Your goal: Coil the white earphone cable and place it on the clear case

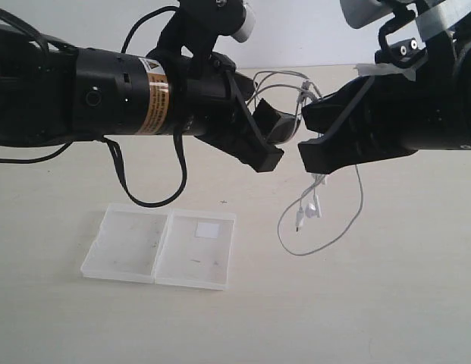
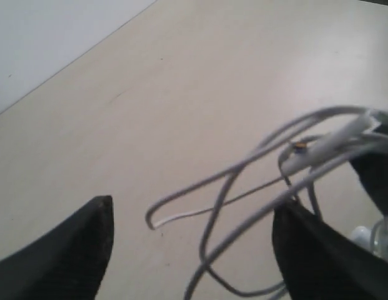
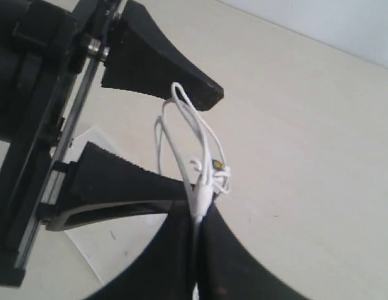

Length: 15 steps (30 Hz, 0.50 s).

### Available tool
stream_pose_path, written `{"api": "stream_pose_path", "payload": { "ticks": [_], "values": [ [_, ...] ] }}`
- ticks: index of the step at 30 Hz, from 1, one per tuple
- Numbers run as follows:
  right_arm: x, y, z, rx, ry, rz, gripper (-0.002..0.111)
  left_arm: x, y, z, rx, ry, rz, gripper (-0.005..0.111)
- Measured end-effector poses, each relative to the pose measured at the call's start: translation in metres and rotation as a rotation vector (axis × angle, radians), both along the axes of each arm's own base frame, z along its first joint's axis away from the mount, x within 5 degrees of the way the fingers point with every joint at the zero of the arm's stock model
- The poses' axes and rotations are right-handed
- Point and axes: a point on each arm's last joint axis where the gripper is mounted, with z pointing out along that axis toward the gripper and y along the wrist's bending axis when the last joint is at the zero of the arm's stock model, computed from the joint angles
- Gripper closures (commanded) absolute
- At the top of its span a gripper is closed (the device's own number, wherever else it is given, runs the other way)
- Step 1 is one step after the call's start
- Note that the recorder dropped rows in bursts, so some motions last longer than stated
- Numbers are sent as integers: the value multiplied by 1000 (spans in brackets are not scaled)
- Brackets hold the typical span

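The white earphone cable [image 1: 315, 205] hangs in loose loops above the table, its earbuds dangling below my right gripper [image 1: 305, 133]. In the right wrist view, that gripper [image 3: 198, 215] is shut on the cable [image 3: 203, 187], pinching it at its fingertips. My left gripper [image 1: 276, 141] faces it closely and stands open. Loops of the cable [image 2: 331, 142] lie between its spread fingers [image 2: 87, 250] without being pinched. The clear case [image 1: 159, 246] lies open and flat on the table, below and left of both grippers, with a white sticker on its right half.
Thick black robot cables [image 1: 148, 199] droop from the left arm toward the table just above the case. The beige table [image 1: 387, 303] extends to the front and right. A pale wall [image 1: 311, 30] runs behind.
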Motion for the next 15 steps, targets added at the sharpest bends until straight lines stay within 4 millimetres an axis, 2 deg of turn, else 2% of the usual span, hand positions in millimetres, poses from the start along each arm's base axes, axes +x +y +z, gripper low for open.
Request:
{"api": "stream_pose_path", "payload": {
  "ticks": [4,15],
  "values": [
    [2,-3,0,-14,-4,-40,108,1,3,1,14,-5,32,27],
    [4,-8,-2,-66,-11,-77,108,-6,10,24,-1,-76,37,27]
  ]
}}
